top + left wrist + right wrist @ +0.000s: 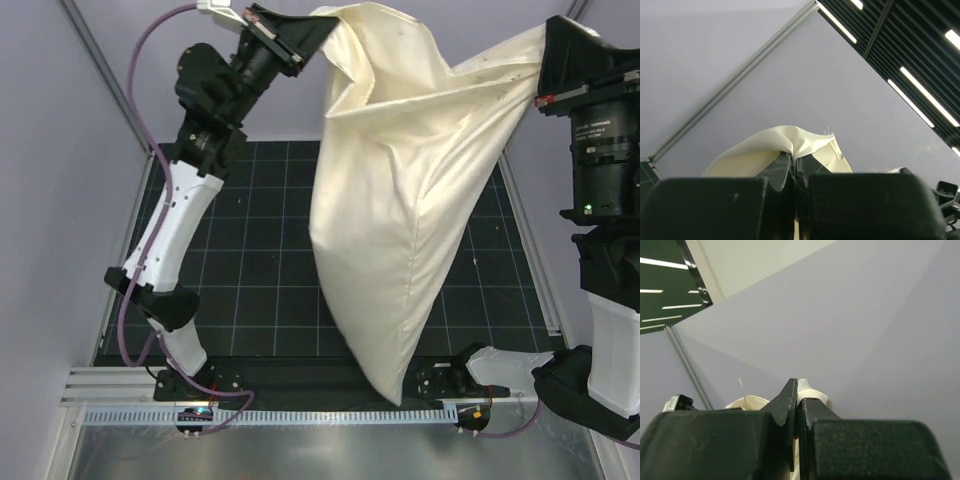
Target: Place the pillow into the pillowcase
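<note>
The cream pillowcase (400,200) hangs in the air between both arms, bulging full and sagging to a point near the table's front edge. The pillow is hidden, apparently inside it. My left gripper (318,30) is shut on the pillowcase's top left corner; in the left wrist view the fabric (790,145) is pinched between the closed jaws of the gripper (795,160). My right gripper (545,50) is shut on the top right corner; a fold of cloth (810,390) sticks out of this gripper's (798,390) closed jaws in the right wrist view.
The black gridded mat (250,250) lies below the hanging sack. A metal rail (300,415) runs along the near edge with the arm bases. Purple walls stand at the left and back. Both wrist views point upward at wall and ceiling.
</note>
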